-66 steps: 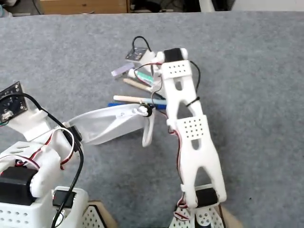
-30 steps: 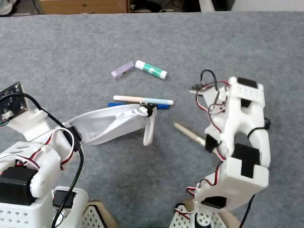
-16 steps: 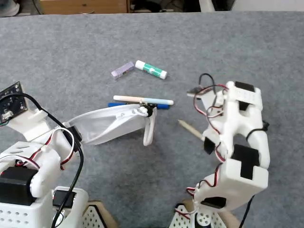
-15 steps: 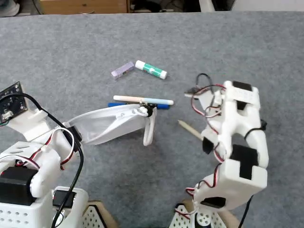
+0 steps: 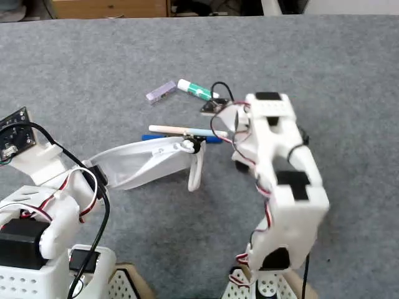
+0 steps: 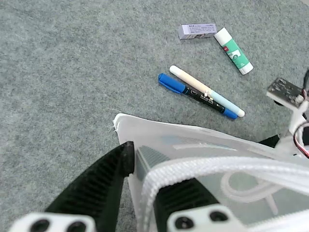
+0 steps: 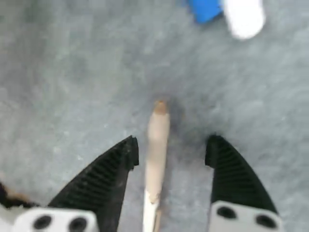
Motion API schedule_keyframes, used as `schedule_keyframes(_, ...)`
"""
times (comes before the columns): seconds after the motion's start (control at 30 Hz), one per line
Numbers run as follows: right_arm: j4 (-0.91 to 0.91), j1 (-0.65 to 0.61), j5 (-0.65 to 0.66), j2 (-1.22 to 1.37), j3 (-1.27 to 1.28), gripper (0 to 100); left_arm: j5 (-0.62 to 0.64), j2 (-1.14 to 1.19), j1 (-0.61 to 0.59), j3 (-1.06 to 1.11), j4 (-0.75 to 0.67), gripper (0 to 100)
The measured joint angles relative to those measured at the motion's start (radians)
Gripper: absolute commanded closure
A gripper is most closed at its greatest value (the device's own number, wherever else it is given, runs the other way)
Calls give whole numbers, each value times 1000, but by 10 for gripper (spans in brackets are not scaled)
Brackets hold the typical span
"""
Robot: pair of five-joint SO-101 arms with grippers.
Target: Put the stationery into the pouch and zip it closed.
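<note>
1. Right gripper [image 7: 172, 142]: the fingers stand apart, one on each side of the pencil [image 7: 157, 140]. Bench shows between each finger and the wood, so nothing is gripped.
2. Left gripper [image 6: 136, 151]: the fingers are clamped on the rim of the pouch [image 6: 203, 159], one outside and one inside the translucent wall.
3. Loose stock: the blue pen [image 6: 195, 95] and cream pen [image 6: 205, 90] lie side by side, just beside the pouch. The glue stick [image 6: 233, 50] and small lilac box [image 6: 197, 31] lie farther out.
4. Risk, pencil: if I close off-centre, it may roll or pivot instead of seating, and its tip could snag the nap.
5. Risk, pens: their ends lie just ahead of the pencil tip, so a forward push would scatter them.
6. Risk, pouch: it is held at one end only, so the mouth may sag. The white pull loop [image 5: 195, 171] beside the mouth could catch the pencil.
7. Surface: the bench [image 5: 75, 75] has a grey, felt-like covering.
8. Room: wooden furniture [image 5: 109, 7] runs along the far edge.
</note>
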Motion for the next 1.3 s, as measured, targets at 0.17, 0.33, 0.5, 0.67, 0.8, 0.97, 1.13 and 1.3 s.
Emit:
schedule_keyframes(0.17,157,6,-2,224,-313,861,0,0,0,0,0,972)
schedule_keyframes(0.33,270,8,-2,358,-512,860,0,0,0,0,0,972)
schedule_keyframes(0.5,318,8,-2,381,-565,808,0,0,0,0,0,972)
schedule_keyframes(0.67,327,5,-2,330,-494,777,0,0,0,0,0,972)
schedule_keyframes(0.8,296,3,6,238,-373,777,0,0,0,0,0,972)
schedule_keyframes(0.97,183,-3,6,152,-218,776,0,0,0,0,0,972)
schedule_keyframes(1.13,78,-9,-17,129,-146,772,0,0,0,0,0,972)
schedule_keyframes(1.3,52,-28,-28,127,-130,772,0,0,0,0,0,972)
